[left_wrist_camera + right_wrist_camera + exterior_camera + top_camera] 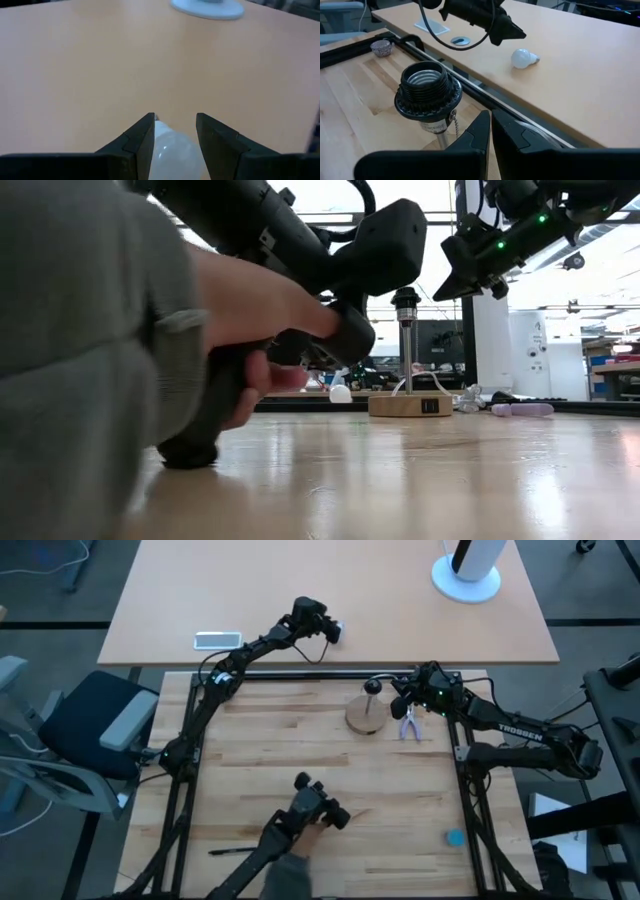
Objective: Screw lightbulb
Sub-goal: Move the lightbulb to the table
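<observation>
Two tabletops are seen: a wooden workbench [300, 740] and a tan table [200, 600] beyond its far edge. One wooden disc [362, 716] with a black socket [427, 90] stands near the workbench's far edge, with the right gripper [403, 700] beside it, fingers closed on nothing. One lightbulb [524, 58] lies on the tan table below the left gripper [335, 632] (jaws parted, not gripping). One person's hand [245, 330] holds a third arm at the near edge.

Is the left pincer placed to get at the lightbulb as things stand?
Probably yes: the left pincer hangs open right by the lightbulb, which lies alone on the tan table with nothing between them.
</observation>
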You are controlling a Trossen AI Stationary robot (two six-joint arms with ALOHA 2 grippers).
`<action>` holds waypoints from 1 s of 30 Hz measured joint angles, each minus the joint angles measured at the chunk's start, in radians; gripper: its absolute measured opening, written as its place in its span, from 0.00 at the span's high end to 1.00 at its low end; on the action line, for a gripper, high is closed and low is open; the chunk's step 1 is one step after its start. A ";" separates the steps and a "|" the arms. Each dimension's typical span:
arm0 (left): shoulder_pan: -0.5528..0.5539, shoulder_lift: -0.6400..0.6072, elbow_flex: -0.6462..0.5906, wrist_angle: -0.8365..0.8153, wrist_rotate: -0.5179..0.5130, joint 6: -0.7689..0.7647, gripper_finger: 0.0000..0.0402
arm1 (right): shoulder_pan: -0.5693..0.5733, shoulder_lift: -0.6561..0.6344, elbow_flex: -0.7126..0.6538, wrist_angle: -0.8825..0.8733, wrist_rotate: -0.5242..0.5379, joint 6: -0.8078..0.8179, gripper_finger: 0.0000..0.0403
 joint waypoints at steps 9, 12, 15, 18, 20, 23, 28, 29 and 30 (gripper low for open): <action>-0.003 0.002 0.000 0.004 -0.072 -0.103 0.66 | -0.001 0.000 0.000 0.000 0.000 0.025 0.97; -0.003 0.003 0.000 0.006 -0.059 -0.112 0.66 | -0.001 0.000 0.000 0.000 0.000 0.039 0.97; 0.004 0.003 0.000 0.009 -0.047 -0.129 0.66 | -0.001 0.000 0.000 0.000 0.000 0.051 0.97; 0.014 0.003 0.000 0.008 -0.039 -0.123 0.66 | 0.000 0.000 0.000 -0.001 0.000 0.054 0.97; 0.026 0.004 0.000 -0.001 -0.039 -0.152 0.66 | 0.000 0.000 0.000 -0.001 0.000 0.062 0.97; 0.048 0.009 0.001 -0.048 -0.027 -0.195 0.66 | 0.000 0.000 0.000 -0.005 -0.001 0.076 0.97; 0.064 0.014 0.000 -0.075 -0.014 -0.256 0.66 | -0.001 0.000 0.000 -0.002 -0.002 0.077 0.97; 0.063 0.014 0.000 -0.071 -0.012 -0.257 0.66 | -0.001 0.000 0.000 -0.002 -0.002 0.077 0.97; 0.062 0.014 0.001 -0.070 -0.012 -0.256 0.66 | -0.001 0.000 0.000 -0.003 -0.002 0.077 0.97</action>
